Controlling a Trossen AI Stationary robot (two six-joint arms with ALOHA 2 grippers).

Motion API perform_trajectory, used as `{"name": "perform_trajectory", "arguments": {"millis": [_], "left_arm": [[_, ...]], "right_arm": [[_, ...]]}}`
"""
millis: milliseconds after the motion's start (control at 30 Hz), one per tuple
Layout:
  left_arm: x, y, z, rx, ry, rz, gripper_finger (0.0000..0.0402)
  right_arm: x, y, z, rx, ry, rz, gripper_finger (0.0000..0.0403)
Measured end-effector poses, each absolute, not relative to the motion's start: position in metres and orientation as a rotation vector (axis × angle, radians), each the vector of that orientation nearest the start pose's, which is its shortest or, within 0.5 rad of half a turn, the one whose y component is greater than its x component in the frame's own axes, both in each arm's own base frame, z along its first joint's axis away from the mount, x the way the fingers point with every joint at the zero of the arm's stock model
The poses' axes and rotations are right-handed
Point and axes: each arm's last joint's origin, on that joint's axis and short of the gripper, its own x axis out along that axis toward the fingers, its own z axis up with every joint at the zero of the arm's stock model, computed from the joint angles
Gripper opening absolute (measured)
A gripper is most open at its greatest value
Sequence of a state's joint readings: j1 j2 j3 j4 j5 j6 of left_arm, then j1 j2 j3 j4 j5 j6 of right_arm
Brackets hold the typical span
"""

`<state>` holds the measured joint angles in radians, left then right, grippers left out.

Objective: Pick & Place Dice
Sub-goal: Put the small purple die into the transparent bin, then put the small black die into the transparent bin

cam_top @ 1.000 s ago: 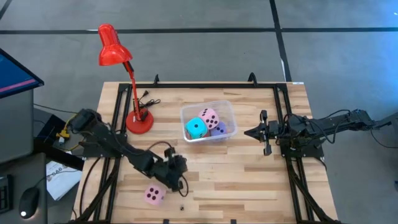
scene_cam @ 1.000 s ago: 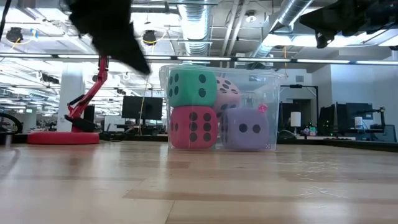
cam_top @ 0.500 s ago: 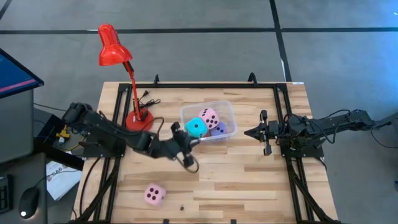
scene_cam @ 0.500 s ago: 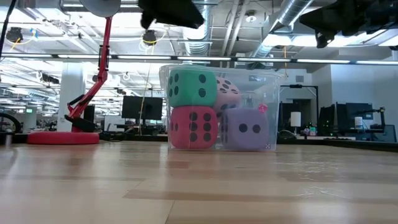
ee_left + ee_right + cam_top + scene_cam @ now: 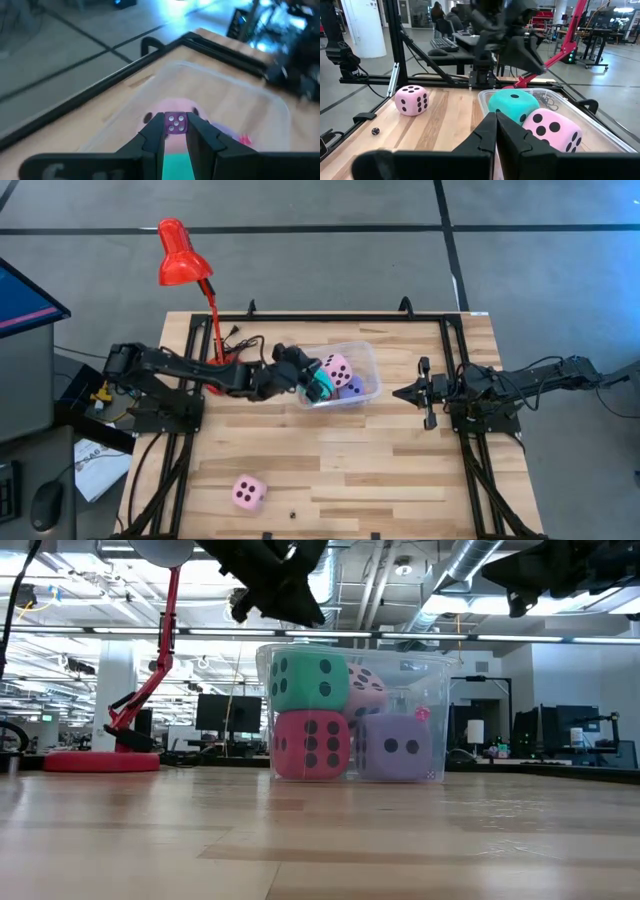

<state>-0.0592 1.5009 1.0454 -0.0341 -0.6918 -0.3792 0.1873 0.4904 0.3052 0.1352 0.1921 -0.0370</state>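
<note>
A clear plastic box (image 5: 366,363) on the table holds big dice: cyan (image 5: 308,680) on red (image 5: 310,745), pink (image 5: 366,690) on lavender (image 5: 400,747). Another pink die (image 5: 248,492) rests on the boards near the front edge. My left gripper (image 5: 320,383) hangs over the box's left part, above the cyan die (image 5: 322,388), shut on a small purple die (image 5: 175,123). My right gripper (image 5: 398,392) waits shut at the table's right, level, touching nothing. My left gripper pinches the small purple die by two opposite faces (image 5: 167,125) between its two fingertips, a pipped face turned to the wrist camera. The fingers come from the table's left, slanting a little downward. The die is lifted clear, above the box and the pink die (image 5: 172,106) in it.
A red desk lamp (image 5: 222,372) stands on the table left of the box, its head (image 5: 180,255) beyond the far edge. A tiny dark die (image 5: 375,131) lies near the front edge. A small pink thing (image 5: 422,713) sits inside the box. Bare boards lie in front.
My left gripper has risen from beside the pink die near the front edge and swung toward the far edge and the right, ending above the box. It has turned from pointing steeply down to nearly level. The pink die stays where it was.
</note>
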Motion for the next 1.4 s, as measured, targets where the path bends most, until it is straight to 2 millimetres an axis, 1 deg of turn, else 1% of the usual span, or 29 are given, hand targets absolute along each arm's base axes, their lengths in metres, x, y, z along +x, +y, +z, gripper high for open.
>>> {"name": "perform_trajectory", "arguments": {"millis": [100,133,300,567,667,767,833,933,1033,1133,1300,1400], "left_arm": [[0.328,0.007,0.27,-0.291,0.298,0.741,0.0062],[0.328,0.008,0.27,-0.304,0.293,0.747,0.0065],[0.327,0.009,0.269,-0.287,0.316,0.75,0.0091],[0.322,0.009,0.262,-0.25,0.403,0.765,0.0151],[0.322,0.009,0.261,-0.249,0.405,0.765,0.0167],[0.322,0.009,0.262,-0.217,0.415,0.757,0.0174],[0.321,0.007,0.265,-0.196,0.414,0.739,0.0173],[0.317,0.002,0.275,-0.21,0.386,0.692,0.0164],[0.312,-0.005,0.285,-0.233,0.367,0.622,0.0152],[0.307,-0.019,0.29,-0.226,0.379,0.544,0.0138],[0.3,-0.054,0.288,-0.104,0.437,0.404,0.011],[0.294,-0.077,0.287,-0.069,0.457,0.328,0.0095]], "right_arm": [[0.134,0.02,0.237,-0.046,0.049,-0.004,0.0005],[0.134,0.02,0.237,-0.046,0.05,-0.004,0.0005],[0.134,0.02,0.237,-0.046,0.05,-0.004,0.0005],[0.134,0.02,0.237,-0.046,0.049,-0.004,0.0005],[0.134,0.02,0.237,-0.046,0.05,-0.004,0.0005],[0.134,0.02,0.237,-0.046,0.049,-0.004,0.0005],[0.134,0.02,0.237,-0.046,0.049,-0.004,0.0005],[0.134,0.02,0.237,-0.046,0.049,-0.004,0.0005],[0.134,0.02,0.237,-0.046,0.049,-0.004,0.0005],[0.134,0.02,0.237,-0.046,0.05,-0.004,0.0005],[0.134,0.02,0.237,-0.046,0.05,-0.004,0.0005],[0.134,0.02,0.237,-0.046,0.05,-0.004,0.0005]]}}
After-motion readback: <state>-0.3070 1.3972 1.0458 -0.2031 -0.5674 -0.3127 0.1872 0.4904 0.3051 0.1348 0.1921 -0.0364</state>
